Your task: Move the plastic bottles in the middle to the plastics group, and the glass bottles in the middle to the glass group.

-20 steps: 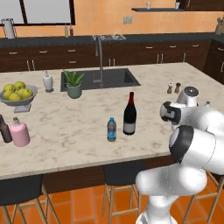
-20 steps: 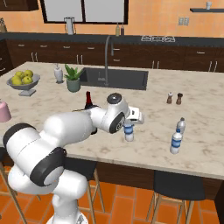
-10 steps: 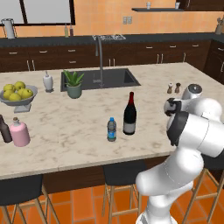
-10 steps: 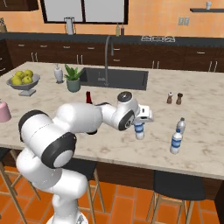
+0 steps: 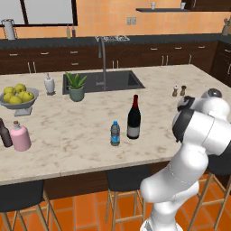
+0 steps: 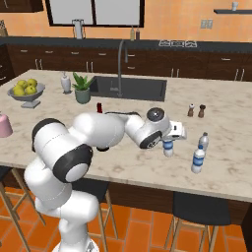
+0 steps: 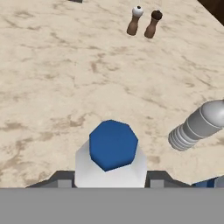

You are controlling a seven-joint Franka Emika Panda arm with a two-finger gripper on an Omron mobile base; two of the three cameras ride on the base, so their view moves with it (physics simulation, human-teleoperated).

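Lower centre of the hand view: the fingers (image 7: 111,179) are clamped on the clear water bottle (image 7: 110,159), blue cap up, held upright, likely so it can stand once set down. Right of centre in the right base view, it hangs just beside the plastics group (image 6: 199,156) on the worktop (image 6: 231,167), so I judge this transfer nearly done. Centre of the left base view: the dark water bottle (image 5: 115,133) and wine bottle (image 5: 133,118) wait, well apart from the pink flask (image 5: 20,136) and brown bottle (image 5: 5,133) at left.

Dark-tinted water bottle (image 5: 115,133) beside wine bottle (image 5: 133,117)
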